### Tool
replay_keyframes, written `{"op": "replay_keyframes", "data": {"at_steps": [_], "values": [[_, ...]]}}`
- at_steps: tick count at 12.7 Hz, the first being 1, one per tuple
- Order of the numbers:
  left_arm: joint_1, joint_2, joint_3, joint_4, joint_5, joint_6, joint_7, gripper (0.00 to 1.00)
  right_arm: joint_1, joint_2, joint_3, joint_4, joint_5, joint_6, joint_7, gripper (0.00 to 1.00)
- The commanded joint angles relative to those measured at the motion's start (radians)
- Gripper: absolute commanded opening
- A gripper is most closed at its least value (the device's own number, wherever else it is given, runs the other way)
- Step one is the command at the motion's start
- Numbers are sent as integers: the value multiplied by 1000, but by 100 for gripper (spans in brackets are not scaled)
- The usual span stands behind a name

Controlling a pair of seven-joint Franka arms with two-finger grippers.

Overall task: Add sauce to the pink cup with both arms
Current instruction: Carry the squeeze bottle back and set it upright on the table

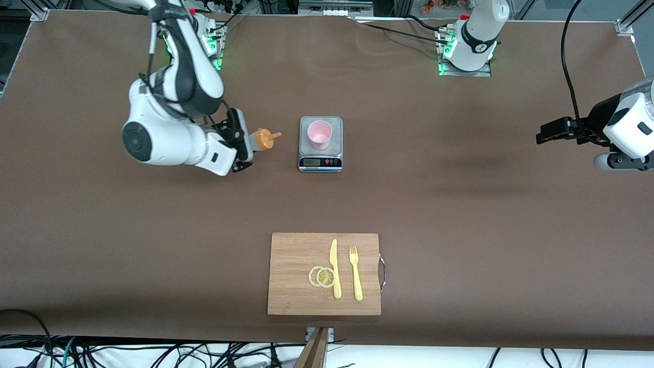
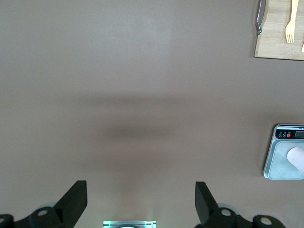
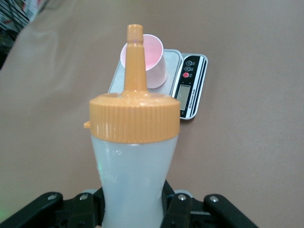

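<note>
Sauce bottle, one, is gripped in the closed right claw beside the one pink cup on the scale; left claw waits wide open, empty.

The pink cup stands on a scale in the middle of the table. The squeeze bottle is up in the air beside the scale, toward the right arm's end, with its tip pointing at the cup. A cutting board lies nearer the front camera. On it lie a knife, a fork and two lemon slices.
</note>
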State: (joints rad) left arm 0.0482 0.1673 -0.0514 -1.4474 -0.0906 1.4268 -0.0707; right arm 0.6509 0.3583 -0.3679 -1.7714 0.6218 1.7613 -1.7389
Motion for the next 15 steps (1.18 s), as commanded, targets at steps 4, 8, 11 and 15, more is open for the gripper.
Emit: {"op": "replay_keyframes", "data": {"at_steps": [4,8,11,15], "values": [[2,1,1,7,5,0,23,100,-252,79,4,-8,226,-225,-410,26],[2,1,1,7,6,0,23,100,-396,187,6,1,314,-400,-646,26],[2,1,1,7,6,0,23,100,-496,318,9,27,374,-534,-813,26],[2,1,1,7,6,0,23,100,-573,431,10,78,375,-592,-927,28]]}}
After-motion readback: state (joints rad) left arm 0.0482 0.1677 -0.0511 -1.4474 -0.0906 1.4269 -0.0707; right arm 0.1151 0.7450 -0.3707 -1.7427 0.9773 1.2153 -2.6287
